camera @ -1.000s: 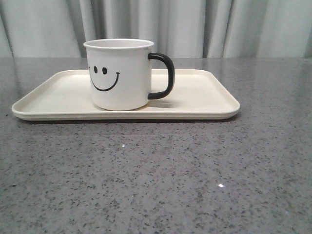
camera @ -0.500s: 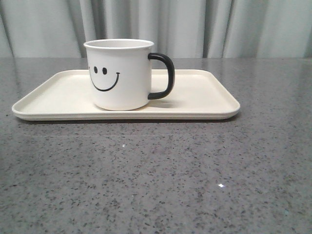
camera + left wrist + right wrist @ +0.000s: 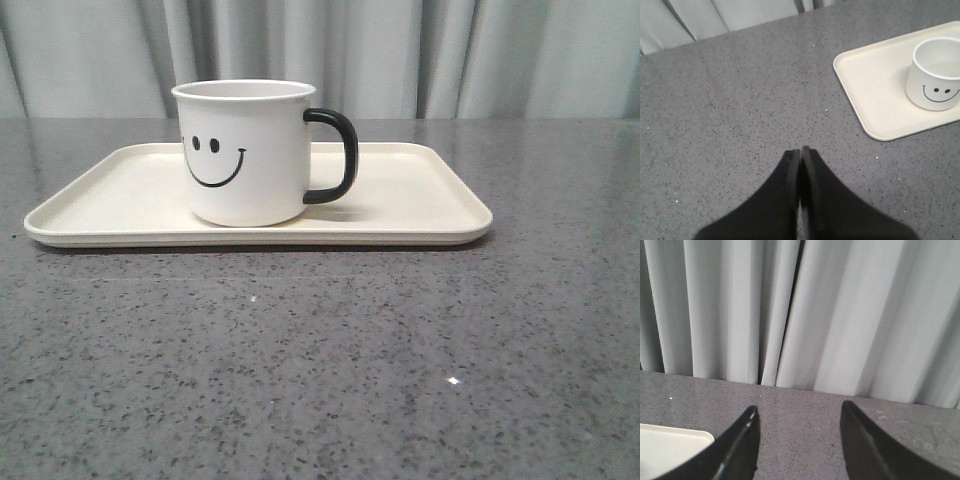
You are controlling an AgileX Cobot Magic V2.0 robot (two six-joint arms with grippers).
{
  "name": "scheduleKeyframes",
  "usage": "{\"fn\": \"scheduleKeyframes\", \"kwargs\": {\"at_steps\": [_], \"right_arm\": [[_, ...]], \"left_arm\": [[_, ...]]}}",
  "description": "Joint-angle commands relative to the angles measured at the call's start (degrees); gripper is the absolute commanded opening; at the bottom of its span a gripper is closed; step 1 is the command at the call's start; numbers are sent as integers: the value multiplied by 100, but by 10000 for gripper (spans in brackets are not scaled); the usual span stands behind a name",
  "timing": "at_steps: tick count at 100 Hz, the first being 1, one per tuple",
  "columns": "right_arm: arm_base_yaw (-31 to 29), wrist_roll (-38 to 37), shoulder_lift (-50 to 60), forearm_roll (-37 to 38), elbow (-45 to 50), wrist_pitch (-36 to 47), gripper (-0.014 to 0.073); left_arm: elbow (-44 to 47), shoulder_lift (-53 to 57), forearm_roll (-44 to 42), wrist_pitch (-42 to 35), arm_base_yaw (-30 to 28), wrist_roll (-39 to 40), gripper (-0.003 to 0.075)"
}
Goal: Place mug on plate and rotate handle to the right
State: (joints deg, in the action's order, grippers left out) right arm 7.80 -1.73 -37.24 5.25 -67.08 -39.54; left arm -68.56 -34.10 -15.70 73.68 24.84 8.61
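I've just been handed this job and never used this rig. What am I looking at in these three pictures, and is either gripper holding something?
The robot has two arms, each ending in a two-fingered gripper with a camera on its wrist. The front picture looks forward over the grey table: the mug stands upright on the plate, its handle pointing right. Neither arm shows there. The left wrist picture looks down past the left gripper, fingers pressed together on nothing, hovering over bare table away from the plate. The right wrist picture shows the right gripper open and empty, facing the curtain, one corner of the plate beside it. Nothing is held.
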Motion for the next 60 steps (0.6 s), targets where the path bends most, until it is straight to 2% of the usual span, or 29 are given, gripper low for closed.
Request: {"fn": "scheduleKeyframes", "kwargs": {"at_steps": [1,18,38,60], "right_arm": [[15,102,-222,27,-186,619,384],[56,702,-824,-660,-567,622,384],[465,1614,-1767,-1536,-1498,455,384],[1189,1856,-3043,-1765,-2682,-243,384]], "left_arm": [[5,77,-129,-223,31,130,-20],[14,166,-138,-324,31,296,-20],[14,193,-138,-314,31,387,-20],[14,193,-138,-302,31,387,-20]]}}
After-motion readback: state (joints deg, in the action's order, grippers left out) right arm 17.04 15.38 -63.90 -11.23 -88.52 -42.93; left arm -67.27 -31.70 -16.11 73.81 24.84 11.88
